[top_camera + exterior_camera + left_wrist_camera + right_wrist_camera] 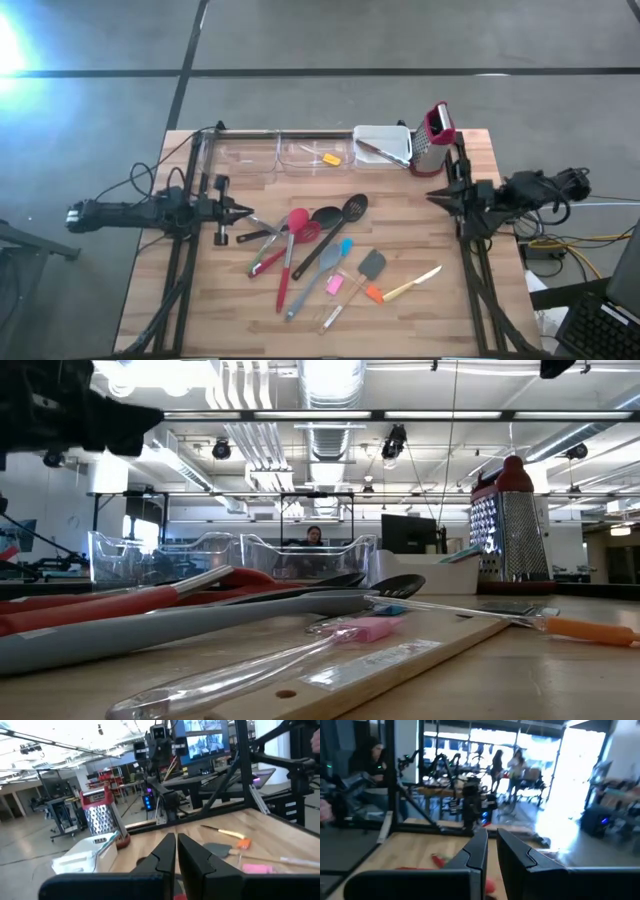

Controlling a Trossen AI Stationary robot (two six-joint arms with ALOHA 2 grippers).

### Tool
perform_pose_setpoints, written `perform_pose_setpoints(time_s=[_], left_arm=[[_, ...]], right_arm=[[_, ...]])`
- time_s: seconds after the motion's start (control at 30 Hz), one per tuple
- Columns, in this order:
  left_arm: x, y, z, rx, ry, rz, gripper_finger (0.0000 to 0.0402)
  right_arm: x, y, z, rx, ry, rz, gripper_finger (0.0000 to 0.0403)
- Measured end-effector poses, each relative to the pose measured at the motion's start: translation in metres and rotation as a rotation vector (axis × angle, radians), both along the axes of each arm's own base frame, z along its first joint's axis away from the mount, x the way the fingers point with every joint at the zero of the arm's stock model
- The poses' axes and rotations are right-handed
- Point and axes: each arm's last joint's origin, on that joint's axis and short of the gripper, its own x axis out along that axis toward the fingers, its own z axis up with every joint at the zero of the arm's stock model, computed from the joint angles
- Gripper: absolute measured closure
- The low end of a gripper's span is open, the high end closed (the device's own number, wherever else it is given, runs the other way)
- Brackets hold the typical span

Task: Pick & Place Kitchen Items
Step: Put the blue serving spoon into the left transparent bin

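The kitchen items lie loose in the middle of the wooden table [450, 310]. Among them are a black slotted spoon [355, 207], a black ladle [325, 215], a red spoon [297, 222], red tongs [268, 255], a blue spatula [343, 248], a grey scraper [372, 265], a pink scraper [335, 285], an orange scraper [373, 294] and a knife [415, 285]. My left gripper [245, 210] [176, 836] hovers shut at their left, pointing level toward the right. My right gripper [432, 195] [491, 831] hovers shut at their right, pointing level toward the left. Neither holds anything.
Along the far edge stand two clear tubs [240, 155] [310, 155], one holding a small orange piece [331, 159]. Beside them are a white tub [383, 145] with a utensil in it and the steel grater [432, 140] [510, 520]. Bare wood lies near the front edge.
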Motion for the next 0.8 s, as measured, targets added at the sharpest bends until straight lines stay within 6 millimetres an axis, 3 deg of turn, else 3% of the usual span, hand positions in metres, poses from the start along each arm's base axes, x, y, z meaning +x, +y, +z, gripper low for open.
perform_pose_setpoints(time_s=[0.2, 0.4, 0.57, 0.8], left_arm=[[0.020, -0.005, 0.025, -0.020, 0.146, -0.038, 0.0378], [0.052, -0.021, 0.057, -0.121, 0.323, -0.083, 0.0378], [0.081, -0.059, 0.079, -0.087, 0.416, -0.107, 0.0386], [0.119, -0.118, 0.098, -0.105, 0.435, 0.032, 0.0389]], right_arm=[[-0.019, -0.010, 0.002, -0.107, -0.071, -0.119, 0.0369], [-0.031, -0.016, 0.005, -0.080, -0.120, -0.165, 0.0369], [-0.033, -0.016, 0.005, -0.075, -0.129, -0.166, 0.0369], [-0.029, -0.015, 0.005, -0.081, -0.109, -0.164, 0.0369]])
